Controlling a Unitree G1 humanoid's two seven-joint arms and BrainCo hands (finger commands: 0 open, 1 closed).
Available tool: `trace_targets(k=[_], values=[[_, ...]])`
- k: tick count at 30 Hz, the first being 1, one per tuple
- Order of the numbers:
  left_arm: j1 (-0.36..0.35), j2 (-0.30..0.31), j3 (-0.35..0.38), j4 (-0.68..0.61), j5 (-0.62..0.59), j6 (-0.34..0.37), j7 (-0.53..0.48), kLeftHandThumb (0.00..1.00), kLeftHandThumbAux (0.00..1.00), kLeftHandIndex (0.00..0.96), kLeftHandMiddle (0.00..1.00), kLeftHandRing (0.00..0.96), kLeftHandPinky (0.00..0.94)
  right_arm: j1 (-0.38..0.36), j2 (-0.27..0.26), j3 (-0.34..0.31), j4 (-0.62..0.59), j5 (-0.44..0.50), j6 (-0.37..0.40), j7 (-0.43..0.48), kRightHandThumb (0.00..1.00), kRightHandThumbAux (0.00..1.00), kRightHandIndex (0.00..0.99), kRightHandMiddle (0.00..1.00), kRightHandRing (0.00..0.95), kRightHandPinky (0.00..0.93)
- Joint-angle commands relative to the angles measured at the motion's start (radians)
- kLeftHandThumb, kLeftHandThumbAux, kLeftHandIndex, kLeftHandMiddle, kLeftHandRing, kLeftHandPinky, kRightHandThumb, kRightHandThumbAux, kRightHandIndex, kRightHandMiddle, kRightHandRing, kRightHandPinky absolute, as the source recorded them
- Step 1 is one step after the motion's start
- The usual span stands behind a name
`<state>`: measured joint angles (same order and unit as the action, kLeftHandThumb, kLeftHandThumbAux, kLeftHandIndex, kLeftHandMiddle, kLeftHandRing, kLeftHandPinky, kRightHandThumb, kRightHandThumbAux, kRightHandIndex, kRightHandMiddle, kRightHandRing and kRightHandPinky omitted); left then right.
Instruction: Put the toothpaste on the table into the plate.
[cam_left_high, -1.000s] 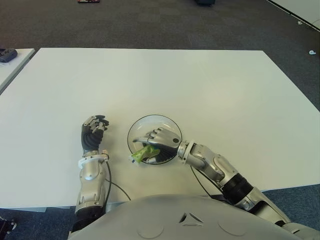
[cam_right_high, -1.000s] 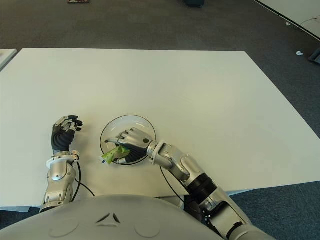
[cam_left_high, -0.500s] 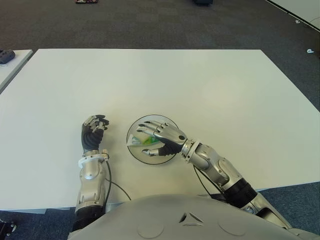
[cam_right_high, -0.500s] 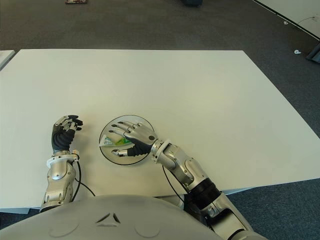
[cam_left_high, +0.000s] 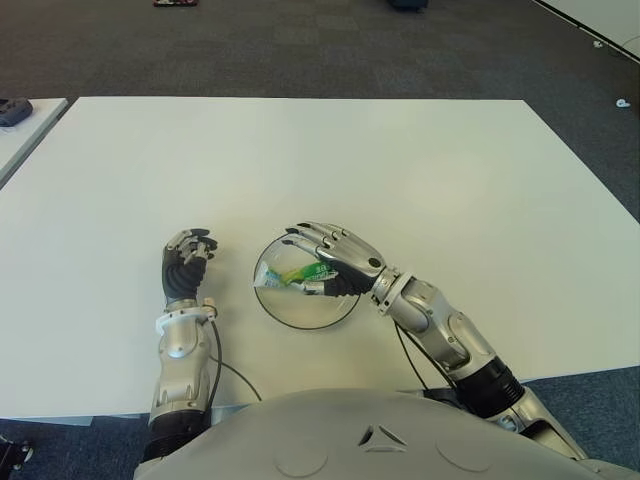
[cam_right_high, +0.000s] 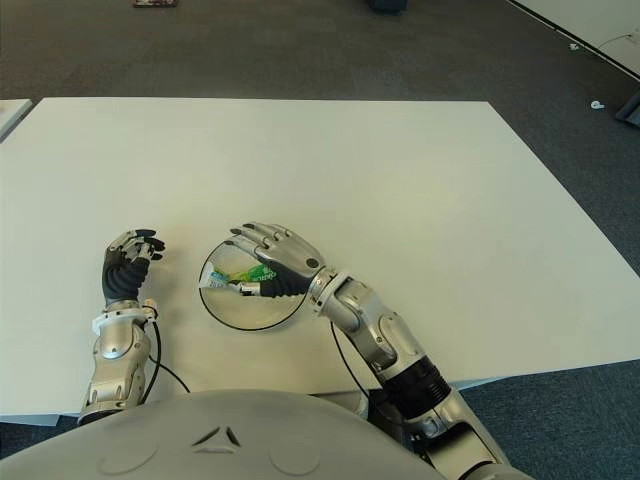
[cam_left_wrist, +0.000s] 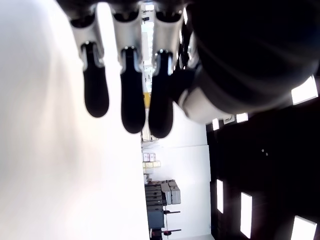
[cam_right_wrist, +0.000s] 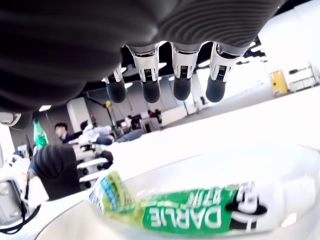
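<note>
Lying in one plate (cam_left_high: 275, 305), one toothpaste (cam_left_high: 300, 275) beneath spread right hand (cam_left_high: 330, 258).

A wide white table (cam_left_high: 420, 170) is seen, set on a dark carpeted floor (cam_left_high: 300, 45). Near its front edge a round clear plate (cam_left_high: 300, 312) is placed directly on the top. Just left of the plate, the left hand (cam_left_high: 186, 262) is shown over the white surface, though contact cannot be judged.
</note>
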<state>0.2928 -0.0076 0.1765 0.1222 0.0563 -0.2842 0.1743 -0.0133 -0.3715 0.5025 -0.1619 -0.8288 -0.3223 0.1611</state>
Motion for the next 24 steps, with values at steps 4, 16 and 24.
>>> trace_targets(k=[4,16,24], values=[[-0.011,0.005,-0.001,0.003,-0.005,0.02,-0.004,0.704,0.716,0.429,0.532,0.509,0.486,0.005,-0.046,-0.08,-0.1,0.151,0.003,0.088,0.285,0.12,0.0,0.0,0.0,0.0],[-0.02,0.009,0.0,0.013,-0.014,0.014,-0.008,0.704,0.716,0.429,0.537,0.519,0.496,0.013,-0.032,-0.219,-0.006,0.477,-0.077,0.093,0.236,0.348,0.0,0.0,0.0,0.0],[-0.026,0.016,0.001,0.027,-0.014,0.001,-0.008,0.705,0.716,0.429,0.545,0.521,0.491,0.075,0.142,-0.278,0.048,0.704,-0.114,-0.002,0.053,0.76,0.194,0.225,0.194,0.224]])
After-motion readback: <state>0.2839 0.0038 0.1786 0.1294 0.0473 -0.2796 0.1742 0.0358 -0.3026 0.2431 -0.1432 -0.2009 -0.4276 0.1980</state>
